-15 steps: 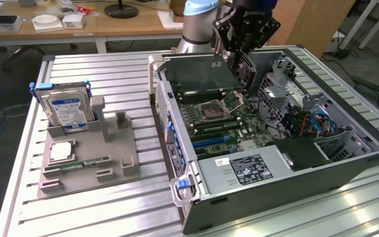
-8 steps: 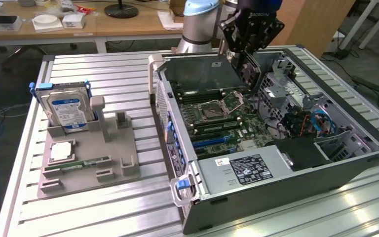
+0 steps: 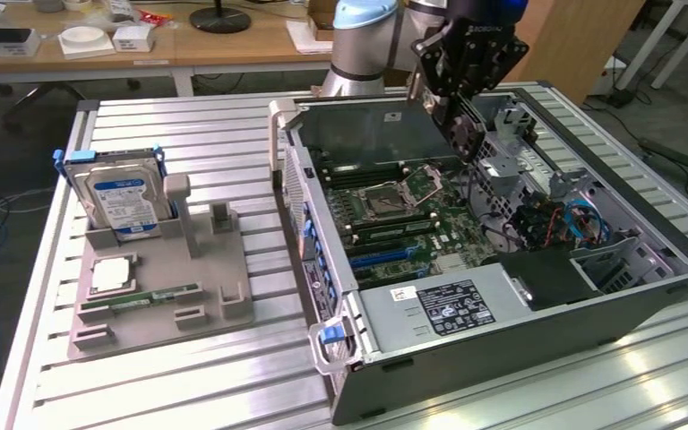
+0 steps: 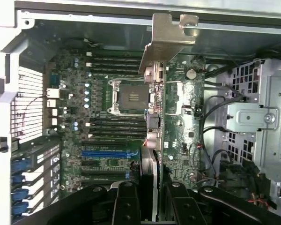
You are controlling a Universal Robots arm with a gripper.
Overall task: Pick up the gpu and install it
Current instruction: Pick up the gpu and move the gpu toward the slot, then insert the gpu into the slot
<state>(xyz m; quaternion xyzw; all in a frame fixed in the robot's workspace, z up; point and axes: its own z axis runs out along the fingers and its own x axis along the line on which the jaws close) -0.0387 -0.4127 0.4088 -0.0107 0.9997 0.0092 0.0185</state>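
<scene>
My gripper (image 3: 464,134) hangs over the open computer case (image 3: 666,260) and is shut on the gpu (image 3: 380,134), a flat dark card held upright above the motherboard (image 3: 404,215). In the wrist view the gpu (image 4: 160,140) is a slim strip seen edge-on, running from between my black fingers (image 4: 126,201) out to its silvery bracket (image 4: 167,37) near the case's back wall. The card floats over the motherboard (image 4: 103,98), beside the CPU socket (image 4: 131,96) and apart from the blue slot (image 4: 110,153).
A grey holder tray (image 3: 207,309) on the slatted table carries a blue-labelled hard drive (image 3: 123,197), a square chip (image 3: 111,273) and a green memory stick (image 3: 159,296). Inside the case are a power supply (image 3: 440,309), cables (image 3: 571,224) and a metal drive cage (image 4: 257,117).
</scene>
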